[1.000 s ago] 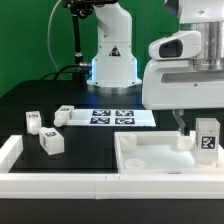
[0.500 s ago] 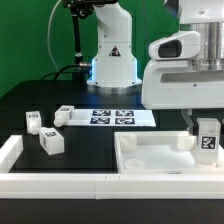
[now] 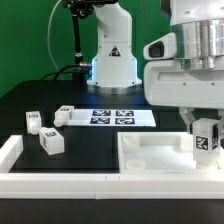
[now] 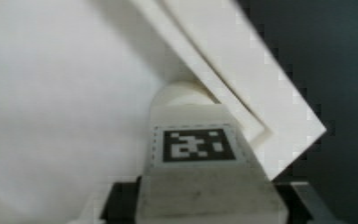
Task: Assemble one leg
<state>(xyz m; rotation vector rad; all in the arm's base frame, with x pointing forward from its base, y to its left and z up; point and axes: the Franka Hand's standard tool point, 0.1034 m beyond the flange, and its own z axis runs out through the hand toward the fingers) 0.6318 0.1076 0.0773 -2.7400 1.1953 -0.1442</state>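
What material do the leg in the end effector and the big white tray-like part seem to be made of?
The leg, held in the end effector, looks like matte white plastic: smooth, even faces and crisp edges, with a printed black-and-white tag that seems to be paper or a sticker. The tray-like part appears to be the same plain white plastic, with rounded raised corners and no shine. Painted wood cannot be ruled out.

White glossy arm (image 3: 190,60) with rounded casings, grey joint seams, dark end effector (image 3: 205,135) fingers
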